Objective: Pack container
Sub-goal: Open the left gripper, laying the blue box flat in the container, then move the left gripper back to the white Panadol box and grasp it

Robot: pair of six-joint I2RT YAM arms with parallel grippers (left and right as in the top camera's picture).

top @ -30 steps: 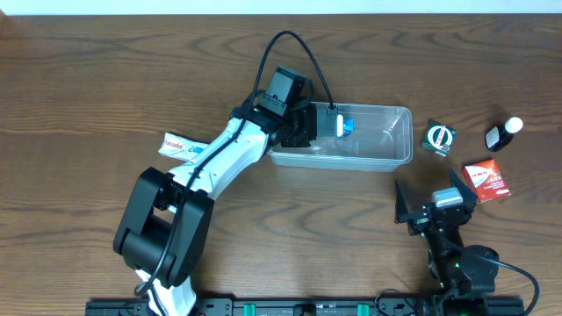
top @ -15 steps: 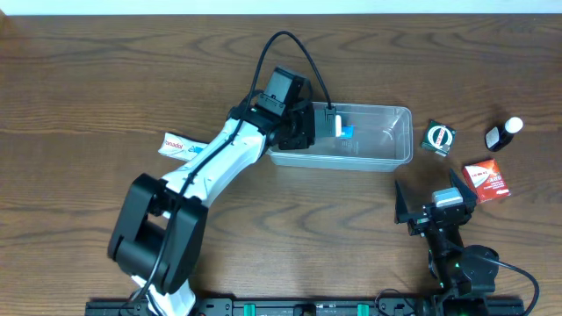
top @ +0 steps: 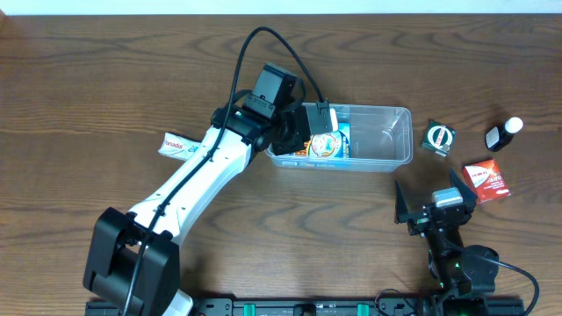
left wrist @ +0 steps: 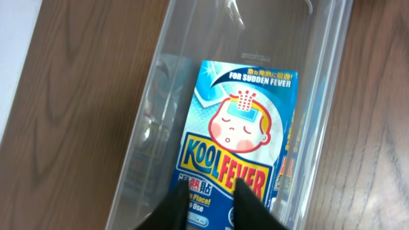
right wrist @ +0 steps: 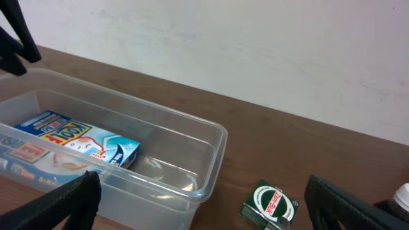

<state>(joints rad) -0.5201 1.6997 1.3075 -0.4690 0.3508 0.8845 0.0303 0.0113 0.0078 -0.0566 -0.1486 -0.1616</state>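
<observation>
At far left a white packet (top: 174, 145) lies on the wooden table (top: 88, 79), its right end hidden by the left arm. The container (top: 386, 145) sits mid-table, toward the back. The left gripper (left wrist: 211, 185) hangs over the bin's left end, fingers parted, above a blue Kool Fever box (left wrist: 246, 128) lying flat inside. Right of the bin lie 1 green-and-white box (top: 438, 138), 1 dark bottle with a white cap (top: 503, 133) and 1 red box (top: 486, 179). The right gripper (top: 432, 202) sits near the front edge, spread wide, holding nothing.
</observation>
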